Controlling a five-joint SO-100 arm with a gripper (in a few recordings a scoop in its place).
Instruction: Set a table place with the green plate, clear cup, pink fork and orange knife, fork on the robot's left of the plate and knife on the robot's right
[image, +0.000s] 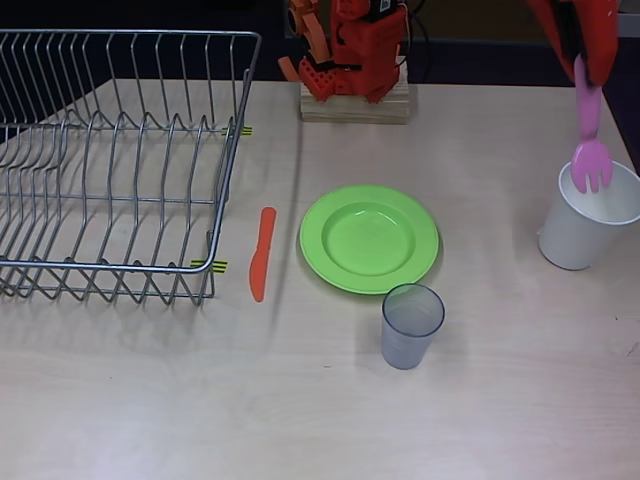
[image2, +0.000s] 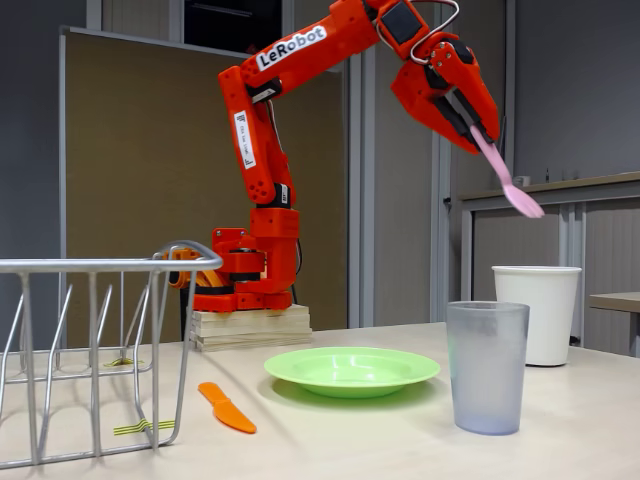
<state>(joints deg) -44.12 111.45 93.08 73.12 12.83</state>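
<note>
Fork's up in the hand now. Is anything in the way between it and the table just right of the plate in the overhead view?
Nothing visible. The hand holds the pink fork high above the white cup. The table between the green plate and that cup is bare; the clear cup sits nearer the camera.

The green plate is showing a bright lime green, plain and unpatterned. The orange knife is glowing a flat orange all over. The pink fork is showing a soft pink from handle to tines. The clear cup is looking translucent grey with a faint bluish tint. The white cup is showing opaque white. The arm and its gripper are showing red-orange, with white "LeRobot" lettering on the upper link. The dish rack is gleaming silver-grey wire, with yellow-and-black striped tape marks by its corners. The bench is showing a pale, light wood grain.
</note>
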